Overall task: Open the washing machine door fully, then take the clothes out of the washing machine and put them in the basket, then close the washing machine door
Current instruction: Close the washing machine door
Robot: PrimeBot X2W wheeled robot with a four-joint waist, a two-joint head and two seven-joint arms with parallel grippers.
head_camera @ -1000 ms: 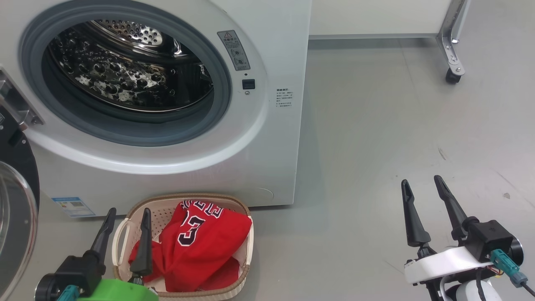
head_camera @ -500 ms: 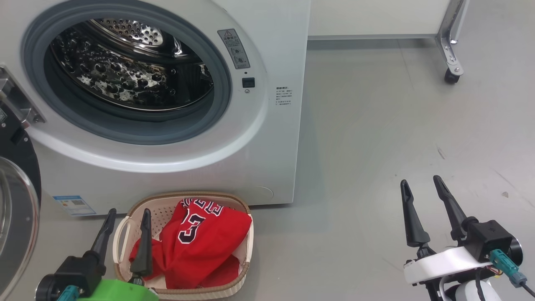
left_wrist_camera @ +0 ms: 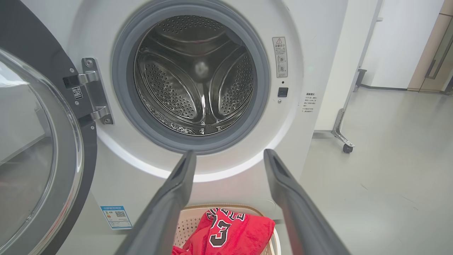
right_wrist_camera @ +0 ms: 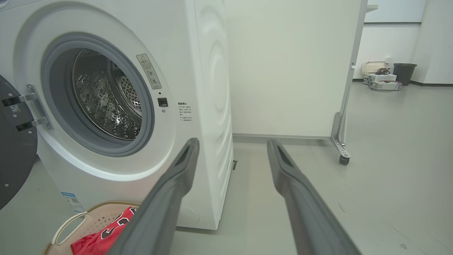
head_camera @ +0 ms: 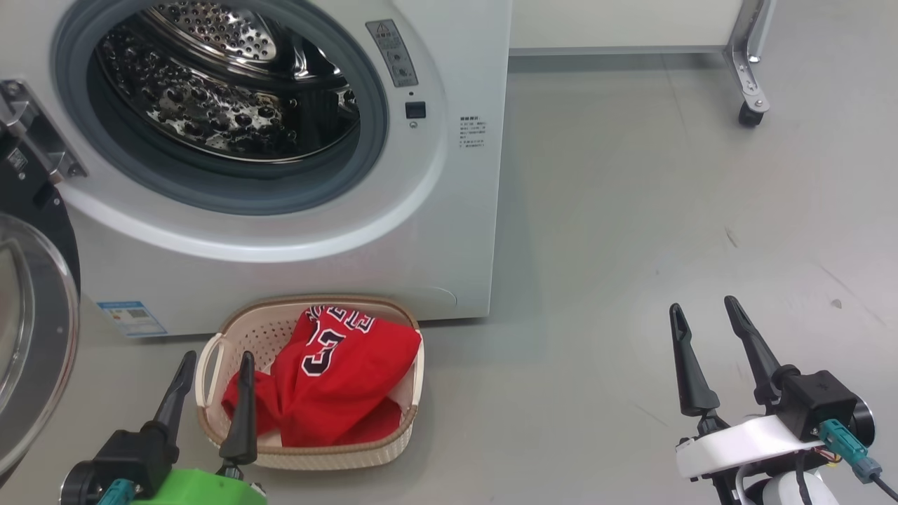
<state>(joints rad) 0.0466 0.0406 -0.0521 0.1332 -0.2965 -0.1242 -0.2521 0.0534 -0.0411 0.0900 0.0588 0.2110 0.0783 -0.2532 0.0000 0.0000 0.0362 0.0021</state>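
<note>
Grey floor [head_camera: 631, 210] stretched wide to the right of the white washing machine [head_camera: 449, 231]; the washing machine door [head_camera: 35, 315] stood swung out at its left. Red clothes [head_camera: 337, 379] lay heaped in the basket [head_camera: 309, 456] just before it. Our left pincer [head_camera: 218, 356] and right pincer [head_camera: 702, 303] stood spread, empty.

The washing machine door [head_camera: 31, 330] runs off the left edge; the clothes [head_camera: 337, 386] hide much of the basket [head_camera: 337, 456]; warning sticker [head_camera: 391, 52] unreadable.

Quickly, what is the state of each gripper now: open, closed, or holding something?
Left gripper: open, holding nothing.
Right gripper: open, holding nothing.
</note>
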